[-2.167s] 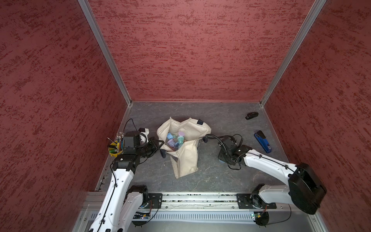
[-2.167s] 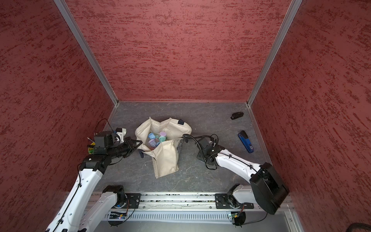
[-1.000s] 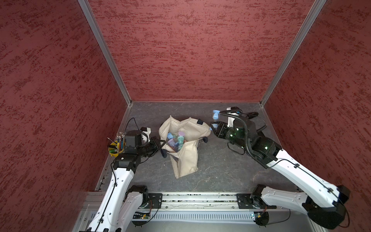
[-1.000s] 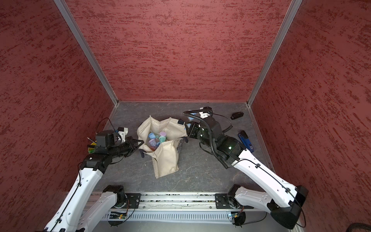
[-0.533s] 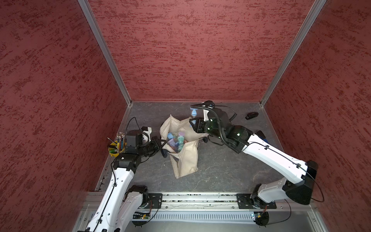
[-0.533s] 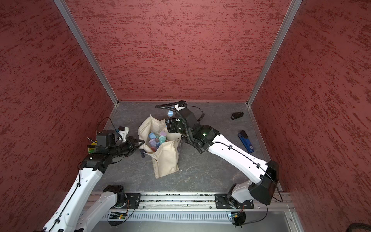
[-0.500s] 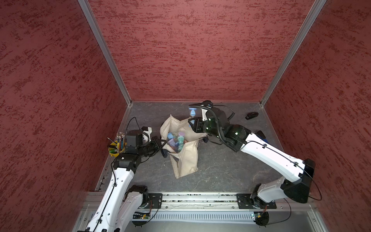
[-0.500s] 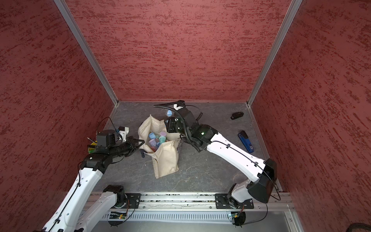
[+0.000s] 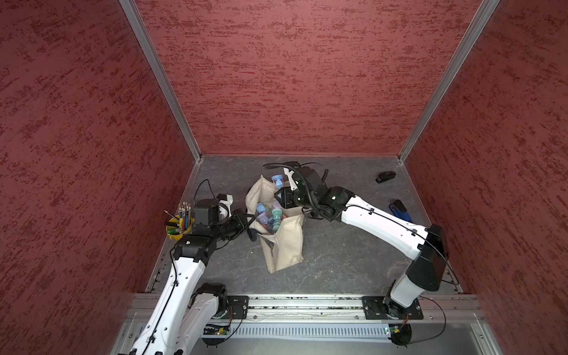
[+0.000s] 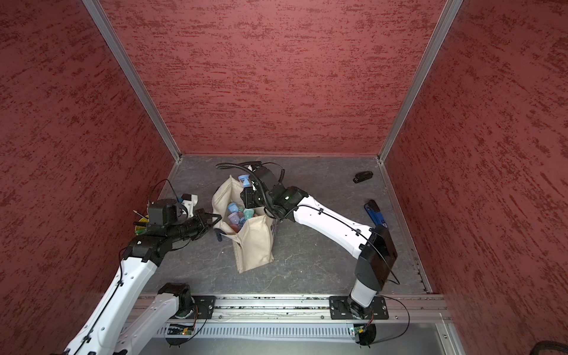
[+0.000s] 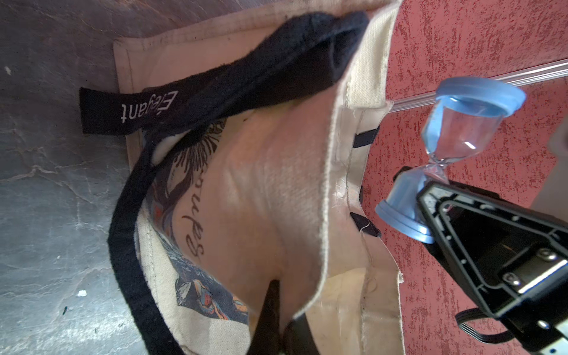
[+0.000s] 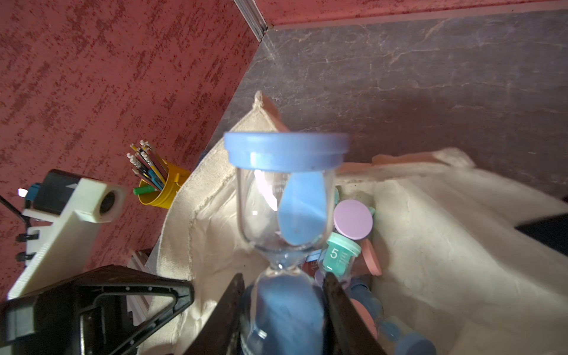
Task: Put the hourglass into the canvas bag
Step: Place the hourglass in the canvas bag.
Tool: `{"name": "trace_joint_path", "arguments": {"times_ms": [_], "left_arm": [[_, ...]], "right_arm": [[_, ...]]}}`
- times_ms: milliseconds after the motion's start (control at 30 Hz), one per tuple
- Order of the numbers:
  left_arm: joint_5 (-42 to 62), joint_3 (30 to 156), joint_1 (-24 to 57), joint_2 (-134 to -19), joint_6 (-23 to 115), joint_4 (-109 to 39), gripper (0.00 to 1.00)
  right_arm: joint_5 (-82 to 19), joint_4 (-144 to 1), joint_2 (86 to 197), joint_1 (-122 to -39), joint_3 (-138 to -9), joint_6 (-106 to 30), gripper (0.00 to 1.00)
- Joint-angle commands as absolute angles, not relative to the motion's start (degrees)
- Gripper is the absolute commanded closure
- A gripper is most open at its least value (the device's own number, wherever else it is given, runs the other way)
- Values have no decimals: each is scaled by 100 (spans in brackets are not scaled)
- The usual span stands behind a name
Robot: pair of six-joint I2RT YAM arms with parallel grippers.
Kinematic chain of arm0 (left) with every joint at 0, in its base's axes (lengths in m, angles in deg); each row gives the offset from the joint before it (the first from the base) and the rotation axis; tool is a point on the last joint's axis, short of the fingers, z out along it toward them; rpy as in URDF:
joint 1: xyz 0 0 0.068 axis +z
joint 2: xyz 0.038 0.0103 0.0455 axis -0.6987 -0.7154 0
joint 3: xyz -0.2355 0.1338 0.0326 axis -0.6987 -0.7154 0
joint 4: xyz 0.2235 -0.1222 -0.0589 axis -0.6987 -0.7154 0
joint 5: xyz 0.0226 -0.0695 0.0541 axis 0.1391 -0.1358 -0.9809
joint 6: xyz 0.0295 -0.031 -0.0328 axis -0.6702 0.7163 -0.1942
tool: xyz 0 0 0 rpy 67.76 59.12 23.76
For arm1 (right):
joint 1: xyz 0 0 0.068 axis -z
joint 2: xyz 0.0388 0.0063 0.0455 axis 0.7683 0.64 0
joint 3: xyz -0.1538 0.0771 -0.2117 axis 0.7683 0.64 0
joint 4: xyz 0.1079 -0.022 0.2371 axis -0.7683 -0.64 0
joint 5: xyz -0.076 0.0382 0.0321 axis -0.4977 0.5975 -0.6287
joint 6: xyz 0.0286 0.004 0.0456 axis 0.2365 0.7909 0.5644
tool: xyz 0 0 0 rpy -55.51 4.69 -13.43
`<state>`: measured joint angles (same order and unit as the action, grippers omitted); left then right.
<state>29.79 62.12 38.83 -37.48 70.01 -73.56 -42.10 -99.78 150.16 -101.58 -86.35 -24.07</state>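
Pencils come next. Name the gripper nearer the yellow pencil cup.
Left. The left gripper clamps the canvas bag at the rim facing the yellow pencil cup; the right gripper holds the blue hourglass above the bag, farther off.

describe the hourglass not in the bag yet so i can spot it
A cream canvas bag stands open mid-floor. Over its far rim the right claw holds a blue hourglass by its lower bulb. The other hourglasses lie inside; it alone is airborne.
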Motion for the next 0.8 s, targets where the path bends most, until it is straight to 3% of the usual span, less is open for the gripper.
{"name": "trace_joint_path", "arguments": {"times_ms": [0, 767], "left_arm": [[2999, 6350, 3837, -3723, 6915, -7370, 100], [3039, 6552, 3895, -3843, 6857, -7340, 100]], "right_arm": [[-4064, -9940, 14965, -10262, -8547, -2567, 100], [-3779, -10419, 15383, -10604, -8209, -2586, 100]]}}
